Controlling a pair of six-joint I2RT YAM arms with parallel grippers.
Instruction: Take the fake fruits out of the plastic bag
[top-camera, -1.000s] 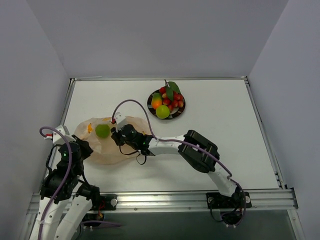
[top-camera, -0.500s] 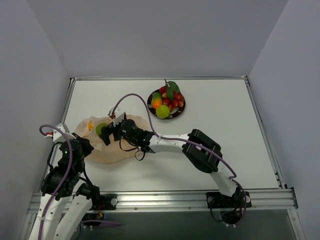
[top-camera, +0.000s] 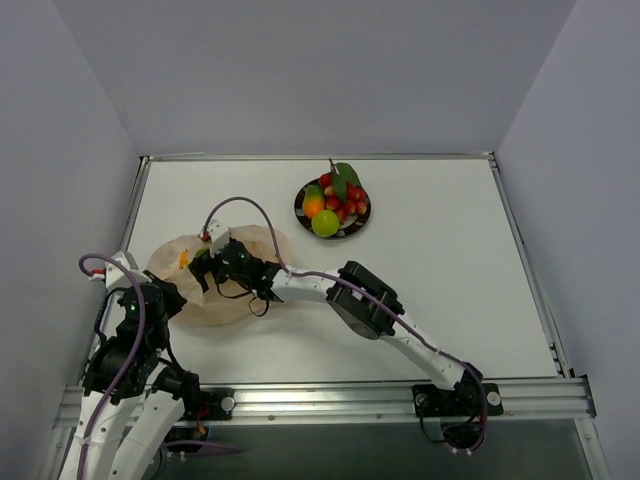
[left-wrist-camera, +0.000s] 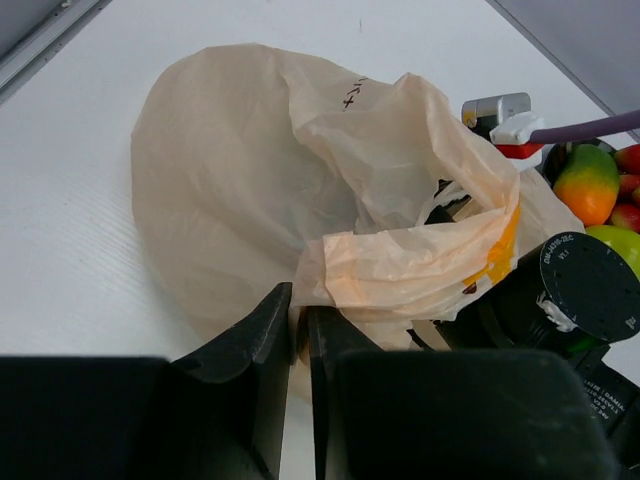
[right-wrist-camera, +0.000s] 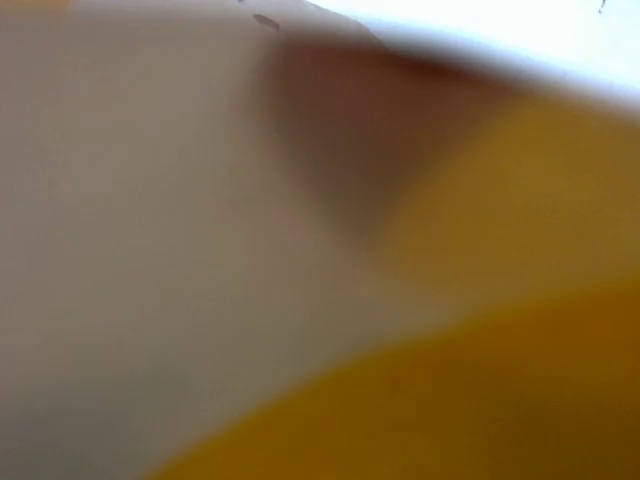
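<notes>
Buried in the plastic bag (top-camera: 228, 300) near the table's (top-camera: 450, 250) left edge, the right claw (top-camera: 201, 269) hides its jaws: apart or together cannot be told, and its wrist view shows only peach-orange blur. The left claw (left-wrist-camera: 298, 312) is clamped on the bag's rim. Fake fruits (top-camera: 326, 222) fill a plate (top-camera: 364, 222) by the far edge. Grey walls (top-camera: 300, 70) surround the white table.

Plastic bag (top-camera: 215, 305) at table's (top-camera: 450, 280) left — plate (top-camera: 362, 225) holding fake fruits (top-camera: 325, 222) behind, rightward; right gripper (top-camera: 202, 268) in bag mouth.
</notes>
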